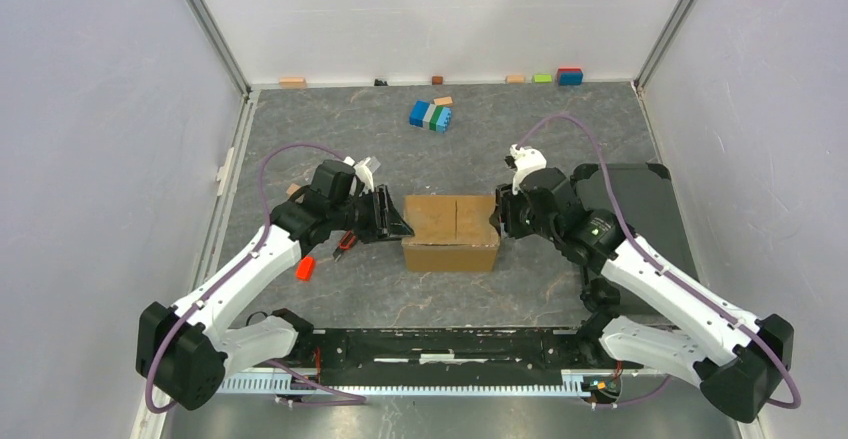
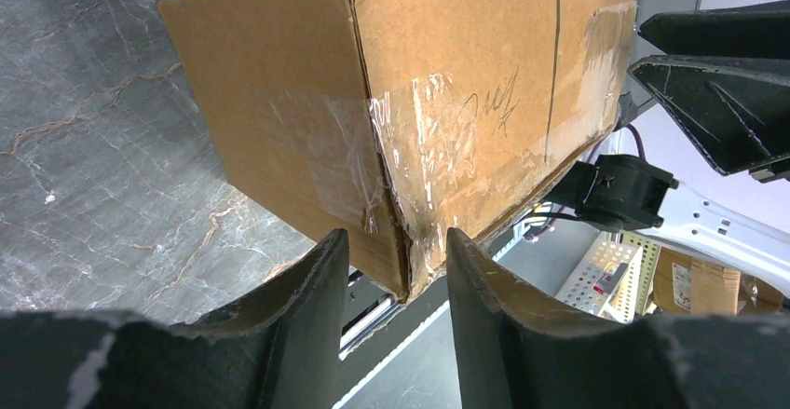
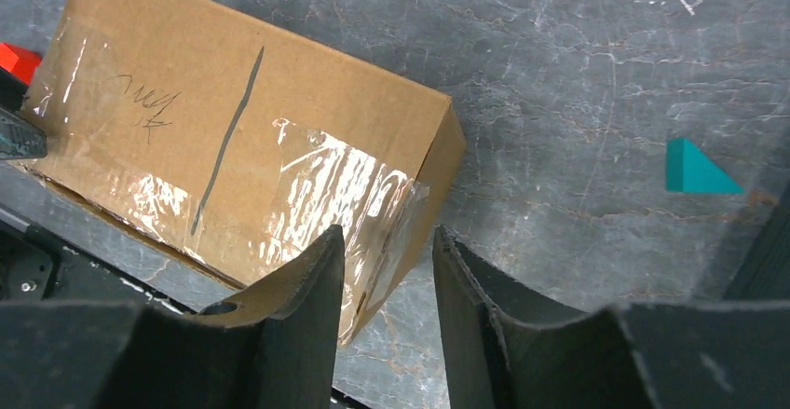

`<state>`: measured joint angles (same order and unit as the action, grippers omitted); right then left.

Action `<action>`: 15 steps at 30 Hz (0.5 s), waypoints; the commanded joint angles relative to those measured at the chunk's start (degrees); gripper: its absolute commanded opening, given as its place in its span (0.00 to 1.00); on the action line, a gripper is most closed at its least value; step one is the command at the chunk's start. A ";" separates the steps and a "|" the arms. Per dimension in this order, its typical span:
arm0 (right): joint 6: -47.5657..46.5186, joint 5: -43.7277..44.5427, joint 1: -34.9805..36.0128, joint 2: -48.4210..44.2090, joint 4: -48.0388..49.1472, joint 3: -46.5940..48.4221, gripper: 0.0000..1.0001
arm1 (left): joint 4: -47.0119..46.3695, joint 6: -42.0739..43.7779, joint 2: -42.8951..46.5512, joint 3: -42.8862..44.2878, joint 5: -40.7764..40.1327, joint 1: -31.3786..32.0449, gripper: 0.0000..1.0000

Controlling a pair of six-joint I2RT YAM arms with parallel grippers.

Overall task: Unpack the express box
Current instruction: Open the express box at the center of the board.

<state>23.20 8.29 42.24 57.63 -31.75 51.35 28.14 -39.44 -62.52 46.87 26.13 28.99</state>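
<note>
Express box (image 1: pixel 452 229): brown, tape-sealed, scribbled; left gripper (image 2: pixel 396 235) and right gripper (image 3: pixel 387 232) fingers parted astride corners, grip unclear.

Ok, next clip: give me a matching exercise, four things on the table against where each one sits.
Things:
1. cardboard box
2. black tray
3. blue and green blocks
4. small red piece

Places:
a. toward the far end of the table
b. left side, beside the left arm
c. centre
d. right side, partly under the right arm

Pairs: 1-c, 2-d, 3-a, 4-b.
</note>
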 commanded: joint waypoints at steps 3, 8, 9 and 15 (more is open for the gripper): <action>3.75 -7.06 -2.81 -0.98 4.36 -2.06 0.42 | -2.79 0.59 -0.26 0.68 1.89 0.01 0.48; 5.35 -9.28 -3.87 -1.26 6.29 -3.56 0.35 | -2.74 0.82 -0.30 0.60 2.08 0.06 0.48; 5.62 -10.22 -4.08 -1.24 6.67 -3.82 0.34 | -2.74 0.93 -0.29 0.59 2.15 0.08 0.47; 7.41 -12.38 -4.69 -1.41 6.92 -4.12 0.06 | -2.45 1.79 -0.84 1.15 2.35 0.02 0.46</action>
<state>28.27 -1.13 37.78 57.41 -27.51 47.62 27.57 -39.40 -62.94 46.87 27.16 28.99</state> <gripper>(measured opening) 0.180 0.465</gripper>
